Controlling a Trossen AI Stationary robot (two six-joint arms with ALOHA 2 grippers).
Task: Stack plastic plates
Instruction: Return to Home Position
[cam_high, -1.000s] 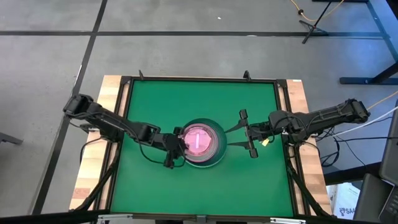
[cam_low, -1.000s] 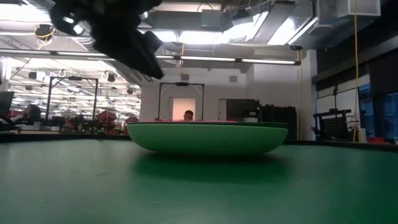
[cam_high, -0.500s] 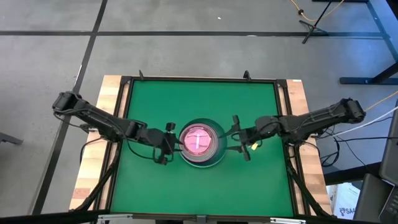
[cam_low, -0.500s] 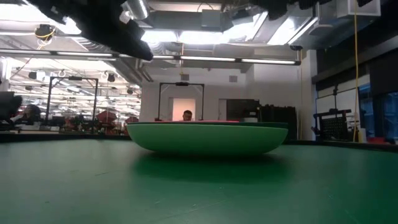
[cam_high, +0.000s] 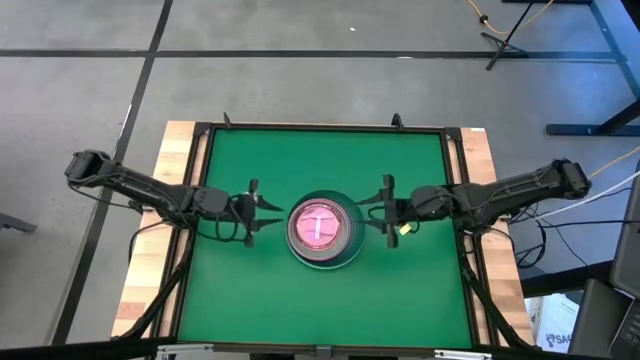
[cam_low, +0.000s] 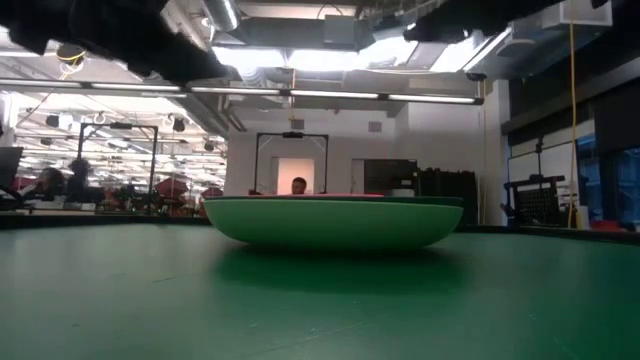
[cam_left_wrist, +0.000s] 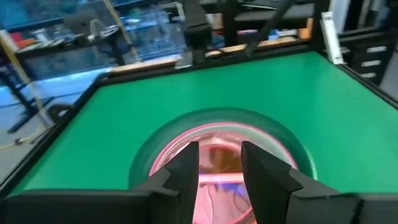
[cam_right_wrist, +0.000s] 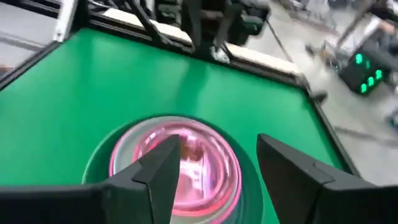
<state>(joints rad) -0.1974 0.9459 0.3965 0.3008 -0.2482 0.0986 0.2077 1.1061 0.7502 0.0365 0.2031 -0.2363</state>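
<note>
The plastic plates (cam_high: 321, 228) sit as one stack at the table's middle. A large green plate (cam_low: 330, 224) is the bottom one that shows, and small translucent pink plates (cam_left_wrist: 214, 152) (cam_right_wrist: 180, 158) lie on top. The stack's underside rests on the green mat. My left gripper (cam_high: 260, 212) (cam_left_wrist: 221, 167) hovers open just left of the stack, pointing at it. My right gripper (cam_high: 381, 212) (cam_right_wrist: 217, 167) hovers open just right of it, facing the stack too. Neither touches the plates. In the low view both arms are only dark shapes along the top.
The green mat (cam_high: 300, 160) lies inside a black frame (cam_high: 320, 127), with wooden table edges (cam_high: 150, 250) at left and right. Open mat stretches in front of and behind the stack. A person (cam_low: 300, 185) shows far off in the room.
My left gripper has drawn back from the stack's left near rim toward the table's left edge and turned square to the stack. My right gripper has shifted slightly toward the stack and straightened. The plates have stayed put.
</note>
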